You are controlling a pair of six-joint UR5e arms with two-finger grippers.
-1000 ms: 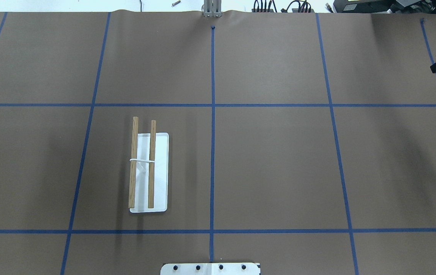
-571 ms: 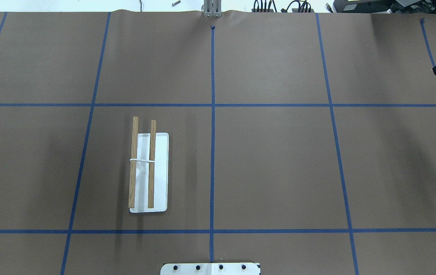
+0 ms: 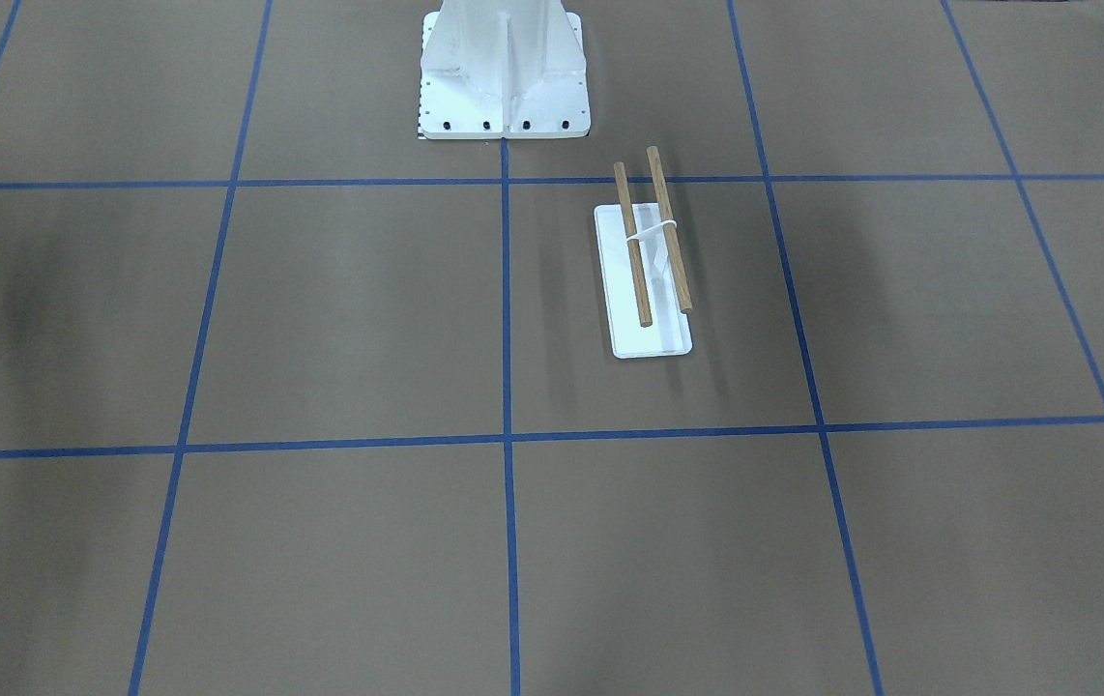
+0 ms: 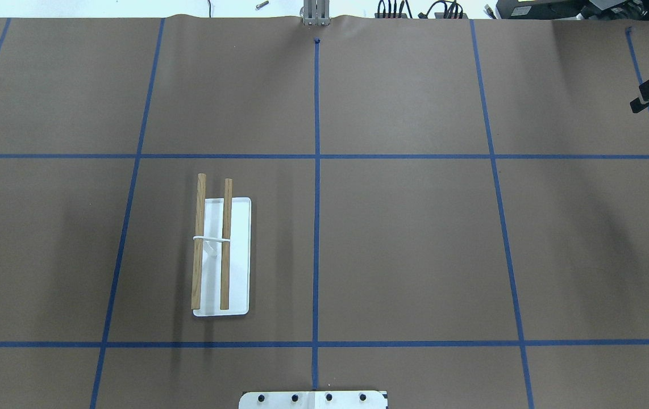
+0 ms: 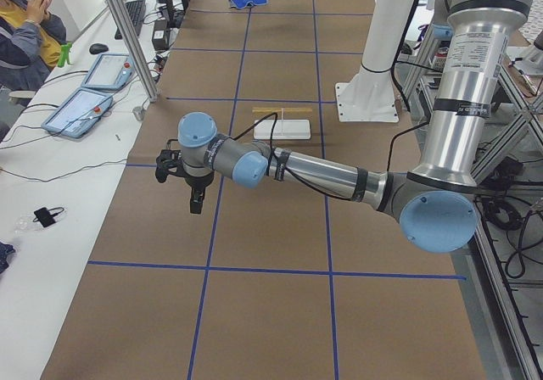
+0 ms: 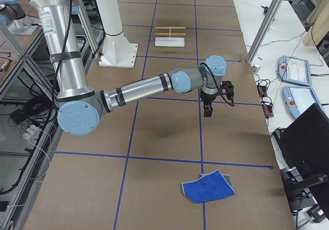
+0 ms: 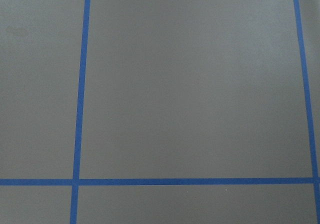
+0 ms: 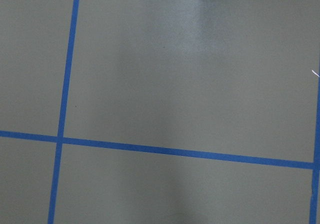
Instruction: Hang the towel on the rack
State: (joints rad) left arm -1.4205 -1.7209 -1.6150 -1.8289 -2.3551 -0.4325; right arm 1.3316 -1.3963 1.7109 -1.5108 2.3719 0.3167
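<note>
The towel (image 6: pixel 208 187) is spread flat well past the right gripper (image 6: pixel 207 112) — jaws spread wide open; one border should be pinched squarely.

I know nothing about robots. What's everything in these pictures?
table: one, brown with blue tape grid, under everything
rack: one, two brown wooden bars on white base, table's left half
towel: one, blue, flat at table's right end
pedestal: one, white, bolted at robot's edge
tablets: two, grey, side bench
person: one, yellow shirt, beside bench
left arm: one, silver and blue, stretched over table
right arm: one, silver and blue, stretched over table
left fingers: one pair, black, above bare table
right fingers: one pair, black, apart from towel
</note>
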